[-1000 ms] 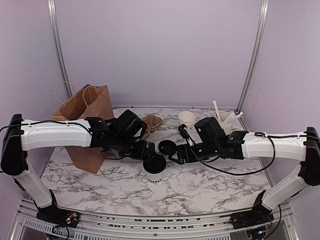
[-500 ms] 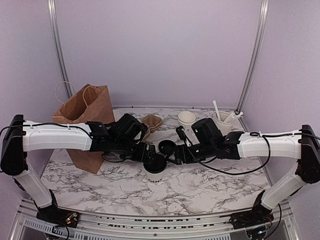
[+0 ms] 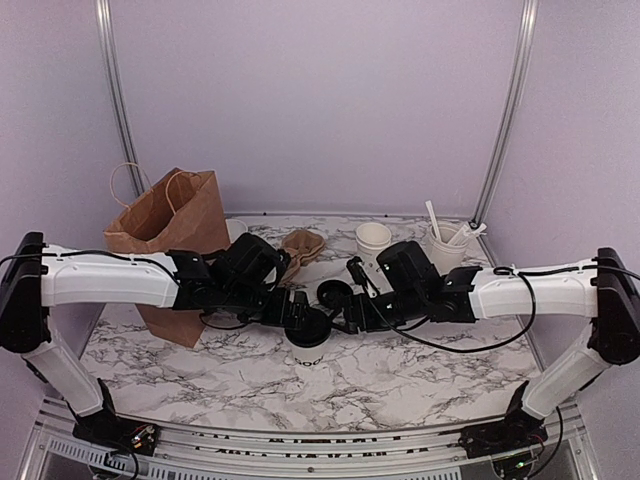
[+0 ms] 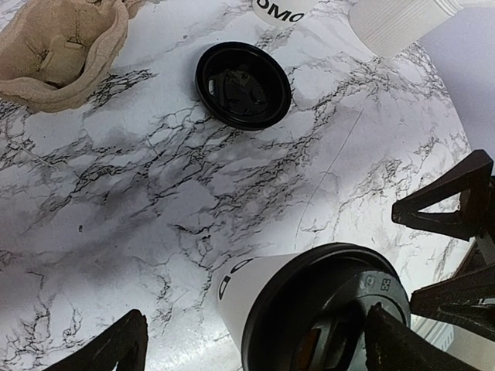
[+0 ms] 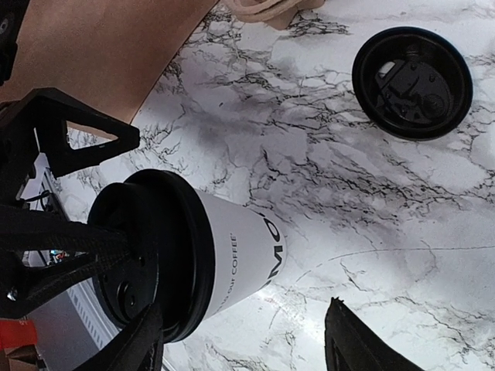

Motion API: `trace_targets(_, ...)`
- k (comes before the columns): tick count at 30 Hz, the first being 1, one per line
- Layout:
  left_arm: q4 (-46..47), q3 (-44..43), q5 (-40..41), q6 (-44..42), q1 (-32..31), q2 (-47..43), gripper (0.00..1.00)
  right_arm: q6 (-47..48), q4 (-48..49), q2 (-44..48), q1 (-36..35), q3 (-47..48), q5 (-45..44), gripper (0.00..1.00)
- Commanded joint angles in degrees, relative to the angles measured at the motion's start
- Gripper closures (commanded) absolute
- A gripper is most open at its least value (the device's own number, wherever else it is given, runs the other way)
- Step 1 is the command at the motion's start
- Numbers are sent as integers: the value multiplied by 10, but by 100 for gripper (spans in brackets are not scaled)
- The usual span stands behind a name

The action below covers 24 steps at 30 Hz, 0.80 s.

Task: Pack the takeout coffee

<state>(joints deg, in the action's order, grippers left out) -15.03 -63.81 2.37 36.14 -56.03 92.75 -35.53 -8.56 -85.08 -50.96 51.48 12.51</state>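
The takeout coffee is a small white paper cup with dark lettering and a black lid, standing upright on the marble table. My left gripper is open, over the lid from the left. In the left wrist view the lid lies between the jaws, toward the right one. My right gripper is open just right of the cup. In the right wrist view the cup lies just ahead of the jaws on the left side. Neither gripper holds anything.
A brown paper bag stands open at the left. A loose black lid lies behind the cup. Behind it are a brown pulp cup carrier, a white cup and a cup of white utensils.
My right arm has moved left, bringing its gripper closer to the cup. My left gripper has stayed over the lid. The cup has not moved.
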Motion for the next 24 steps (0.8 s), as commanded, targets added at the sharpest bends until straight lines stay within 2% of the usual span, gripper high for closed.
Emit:
trace_targets(1,-16,27,-5,6,1,-7,2,-5,9,-18,-14,1,-11,32)
trace_targets(15,7,54,-9,14,-4,-8,2,-3,-32,-43,-39,10,-63,32)
trace_targets(24,7,29,-24,-3,-5,-34,2,-3,-52,-15,-41,42,-76,32)
